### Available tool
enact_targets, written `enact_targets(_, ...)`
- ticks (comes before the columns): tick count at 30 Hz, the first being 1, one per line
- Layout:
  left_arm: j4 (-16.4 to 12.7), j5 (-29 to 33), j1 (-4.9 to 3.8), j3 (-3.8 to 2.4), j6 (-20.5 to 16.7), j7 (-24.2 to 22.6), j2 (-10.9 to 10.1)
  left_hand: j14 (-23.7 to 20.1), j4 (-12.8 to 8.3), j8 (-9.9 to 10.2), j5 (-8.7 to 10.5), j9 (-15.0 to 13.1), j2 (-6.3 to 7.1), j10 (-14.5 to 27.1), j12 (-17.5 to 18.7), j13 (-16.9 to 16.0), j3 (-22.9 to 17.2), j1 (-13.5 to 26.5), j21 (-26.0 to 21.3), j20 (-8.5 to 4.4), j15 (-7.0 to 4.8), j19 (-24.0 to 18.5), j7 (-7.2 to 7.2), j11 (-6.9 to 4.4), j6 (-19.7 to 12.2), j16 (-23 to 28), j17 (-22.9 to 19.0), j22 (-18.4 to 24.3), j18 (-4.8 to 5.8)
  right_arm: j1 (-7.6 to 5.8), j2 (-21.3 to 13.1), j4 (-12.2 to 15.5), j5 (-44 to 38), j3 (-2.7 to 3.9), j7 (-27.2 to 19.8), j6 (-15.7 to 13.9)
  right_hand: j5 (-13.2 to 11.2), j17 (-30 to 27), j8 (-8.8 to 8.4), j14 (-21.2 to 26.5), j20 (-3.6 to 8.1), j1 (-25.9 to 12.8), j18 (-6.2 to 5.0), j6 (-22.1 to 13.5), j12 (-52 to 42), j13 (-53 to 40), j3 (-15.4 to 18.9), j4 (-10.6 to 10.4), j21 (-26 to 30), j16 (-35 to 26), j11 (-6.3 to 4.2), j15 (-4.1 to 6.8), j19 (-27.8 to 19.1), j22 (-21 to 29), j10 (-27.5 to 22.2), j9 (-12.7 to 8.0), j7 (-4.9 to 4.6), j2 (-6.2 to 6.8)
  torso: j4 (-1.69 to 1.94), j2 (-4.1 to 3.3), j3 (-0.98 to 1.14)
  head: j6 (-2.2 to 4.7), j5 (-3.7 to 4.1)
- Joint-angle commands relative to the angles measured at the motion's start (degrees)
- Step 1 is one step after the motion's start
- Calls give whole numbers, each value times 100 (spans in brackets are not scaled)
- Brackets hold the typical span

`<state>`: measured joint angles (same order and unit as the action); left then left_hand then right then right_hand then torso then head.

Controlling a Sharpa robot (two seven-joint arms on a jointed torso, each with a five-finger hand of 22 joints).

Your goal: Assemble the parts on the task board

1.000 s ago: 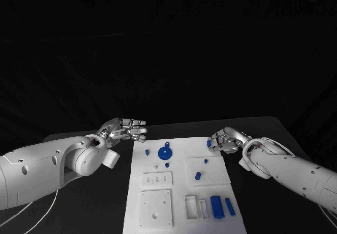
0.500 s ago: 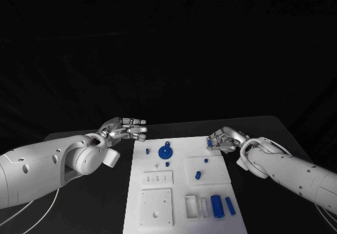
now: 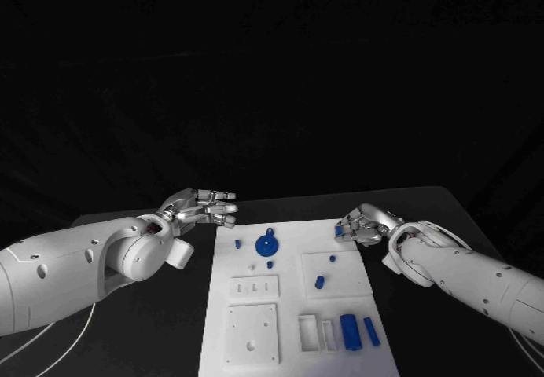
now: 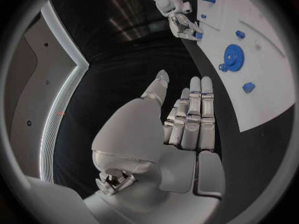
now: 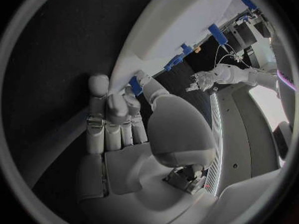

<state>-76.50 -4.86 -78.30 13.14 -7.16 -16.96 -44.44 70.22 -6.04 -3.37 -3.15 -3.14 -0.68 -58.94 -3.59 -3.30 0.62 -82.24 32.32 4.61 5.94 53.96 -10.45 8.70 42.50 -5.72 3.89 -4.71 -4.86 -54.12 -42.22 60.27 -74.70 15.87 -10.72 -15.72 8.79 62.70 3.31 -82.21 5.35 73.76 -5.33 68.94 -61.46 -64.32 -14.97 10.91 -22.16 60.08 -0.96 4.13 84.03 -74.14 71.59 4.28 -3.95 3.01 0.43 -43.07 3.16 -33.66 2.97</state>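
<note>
The white task board (image 3: 290,302) lies in the middle of the black table. On it lie a blue gear (image 3: 266,245), small blue pegs (image 3: 320,281) and two blue cylinders (image 3: 351,331) near the front. My right hand (image 3: 365,225) sits at the board's far right corner and pinches a small blue part (image 3: 340,232) between thumb and finger; the right wrist view shows this blue part (image 5: 135,85) at the board's edge (image 5: 174,25). My left hand (image 3: 202,208) hovers off the board's far left corner, fingers stretched out and apart, holding nothing.
A white plate with holes and a slotted block (image 3: 254,288) occupy the board's near left. A small blue peg (image 3: 238,243) stands beside the gear. Black table surface surrounds the board on both sides.
My right hand has shifted very slightly at the board's far right corner, still pinching the blue part. The left hand has stayed where it was.
</note>
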Motion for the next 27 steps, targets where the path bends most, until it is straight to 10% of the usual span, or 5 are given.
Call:
enact_targets(1,-3,3,-2,-5,93,-54,16,-5,-36,26,2,1,-79,-59,13,-7,11,7,44,1,-26,-24,-4,-12,69,-25,7,-4,-94,23,9,14,44,-15,-17,46,-87,15,56,-16,47,47,70,192,-33,-17,-32,4,-27,42,-45,56,223,-15,27,69,61,-135,-1,0,3,-5,0)
enact_targets(13,-4,-16,-3,-5,76,-17,14,72,-43,20,2,-5,-115,-193,14,-6,24,16,112,-33,-65,8,18,-49,192,-78,14,-29,-90,23,4,151,185,-14,174,-337,-233,99,32,-40,118,2,134,400,-40,-74,226,-39,-25,88,-122,116,239,-16,110,207,164,-211,-2,7,-2,-2,-12)
enact_targets(17,-3,-126,-7,-18,33,104,15,299,9,-28,2,-46,-195,-633,14,-7,41,116,278,-135,-188,136,110,-184,924,-267,60,-104,-69,-1,-57,367,148,-11,426,-269,-250,114,31,-46,129,-8,129,395,-32,-74,256,-62,-20,96,-132,127,246,-5,114,203,168,-185,-12,36,-10,10,-19)
enact_targets(23,94,-357,-85,-99,570,736,85,1193,635,-71,-19,-83,-490,-1729,-97,-49,183,769,1151,-587,-651,779,354,-592,1569,-1664,822,-559,60,-245,-84,799,-193,-7,929,252,142,167,32,-55,138,15,129,381,-49,-125,460,-68,-89,114,-132,133,248,17,118,189,163,-197,-30,113,-35,42,-52)
enact_targets(27,237,-522,-208,-163,960,1418,226,783,652,-2,-51,-155,-362,-2492,-606,-186,220,793,2356,-975,-995,858,553,-864,2035,-4166,2448,-1350,191,-449,-29,1108,-556,-7,1418,495,75,197,33,-64,125,6,128,328,-54,-142,299,-132,-120,129,-119,122,249,31,134,169,135,-128,-34,178,-54,57,-88)
